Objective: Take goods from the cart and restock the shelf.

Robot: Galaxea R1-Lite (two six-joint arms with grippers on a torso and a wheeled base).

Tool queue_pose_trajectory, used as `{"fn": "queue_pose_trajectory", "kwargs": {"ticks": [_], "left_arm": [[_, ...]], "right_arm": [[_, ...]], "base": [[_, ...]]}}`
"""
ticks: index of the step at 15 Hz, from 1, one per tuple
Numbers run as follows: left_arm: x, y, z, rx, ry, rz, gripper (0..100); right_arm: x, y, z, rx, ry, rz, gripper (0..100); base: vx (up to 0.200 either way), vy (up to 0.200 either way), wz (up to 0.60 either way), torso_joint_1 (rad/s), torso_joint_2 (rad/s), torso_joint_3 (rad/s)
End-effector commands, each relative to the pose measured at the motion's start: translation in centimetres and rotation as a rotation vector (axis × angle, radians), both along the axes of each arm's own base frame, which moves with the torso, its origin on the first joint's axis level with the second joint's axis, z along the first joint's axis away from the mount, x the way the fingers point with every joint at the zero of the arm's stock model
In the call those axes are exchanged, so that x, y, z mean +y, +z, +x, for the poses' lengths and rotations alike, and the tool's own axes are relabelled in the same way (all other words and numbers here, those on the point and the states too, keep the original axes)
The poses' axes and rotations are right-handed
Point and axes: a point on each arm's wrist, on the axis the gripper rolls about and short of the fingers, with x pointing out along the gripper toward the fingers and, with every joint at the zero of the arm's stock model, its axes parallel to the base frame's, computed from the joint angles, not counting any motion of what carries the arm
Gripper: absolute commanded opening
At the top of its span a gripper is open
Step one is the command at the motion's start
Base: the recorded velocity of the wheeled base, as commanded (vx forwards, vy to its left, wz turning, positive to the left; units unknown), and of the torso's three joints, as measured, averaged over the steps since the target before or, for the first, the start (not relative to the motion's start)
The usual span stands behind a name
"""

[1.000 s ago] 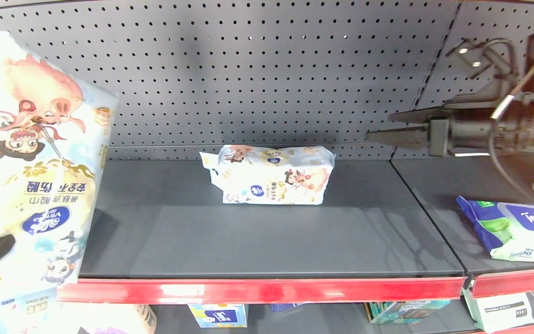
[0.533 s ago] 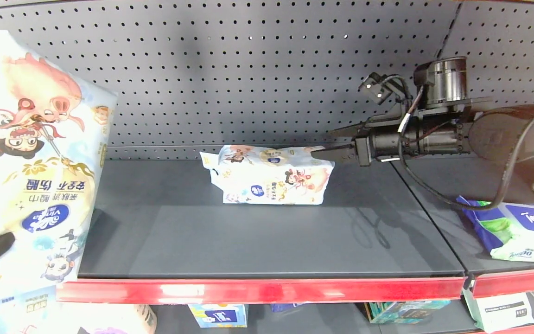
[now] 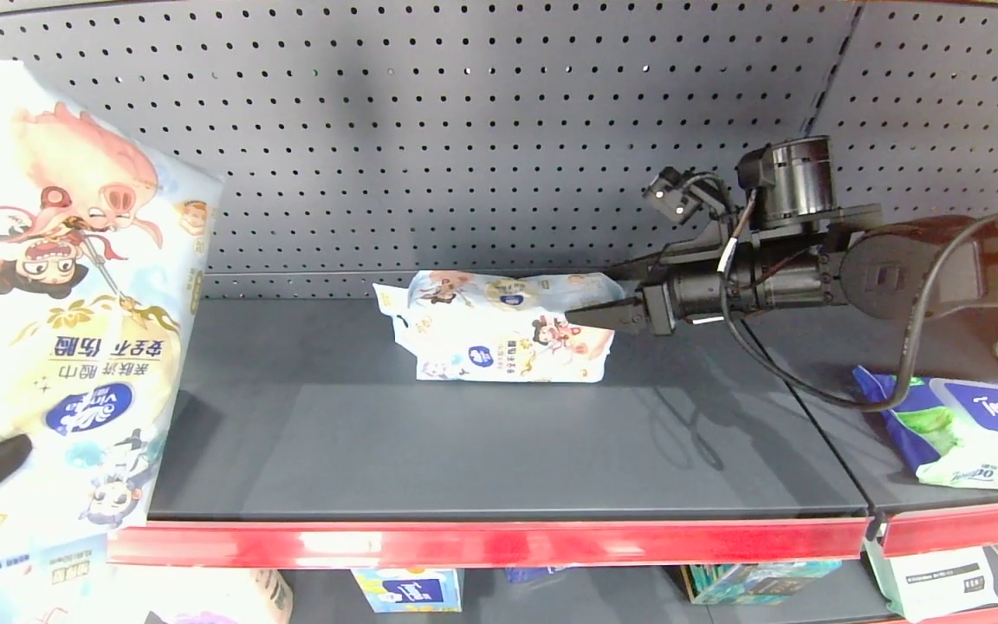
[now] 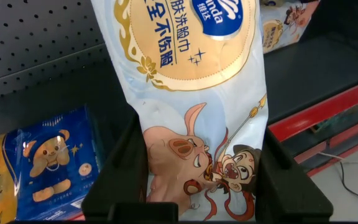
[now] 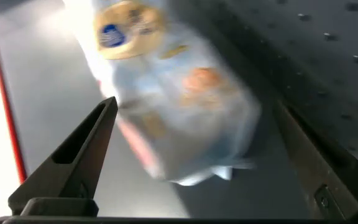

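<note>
Right end effector (image 3: 592,295) open, straddling small pack (image 3: 499,338) on shelf (image 3: 464,451); left end effector (image 4: 202,132) gripping large pack (image 3: 57,303). Soft wrap may slip on closing.

A grey pegboard back panel (image 3: 464,130) rises behind a dark grey shelf (image 3: 464,451) edged with a red price rail (image 3: 482,544).

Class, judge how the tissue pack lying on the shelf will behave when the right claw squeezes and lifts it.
The pack will probably dent: its film wrap is wrinkled and its end flap hangs loose. It is likely light for its size, being tissues. The smooth film might slip in the open right claw.
</note>
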Motion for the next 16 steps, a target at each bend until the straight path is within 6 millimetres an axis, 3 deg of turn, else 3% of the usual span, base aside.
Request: {"fn": "queue_pose_trajectory", "kwargs": {"ticks": [1,8,10,16], "left_arm": [[0.0,-0.1,0.0,0.001,0.0,0.0,0],[0.0,-0.3,-0.1,0.007,0.0,0.001,0],[0.0,-0.2,0.0,0.005,0.0,0.001,0],[0.1,0.3,-0.3,-0.017,0.004,-0.002,0]], "right_arm": [[0.2,0.1,-0.4,0.001,0.008,0.0,100],[1.0,-1.7,0.1,0.041,0.025,-0.02,100],[1.3,-3.0,0.8,0.029,0.042,-0.056,100],[1.9,-2.9,0.8,0.028,0.049,-0.058,100]], "base": [[0.0,0.0,0.0,0.0,0.0,0.0],[0.0,0.0,0.0,0.0,0.0,0.0],[0.0,0.0,0.0,0.0,0.0,0.0],[0.0,0.0,0.0,0.0,0.0,0.0]]}}
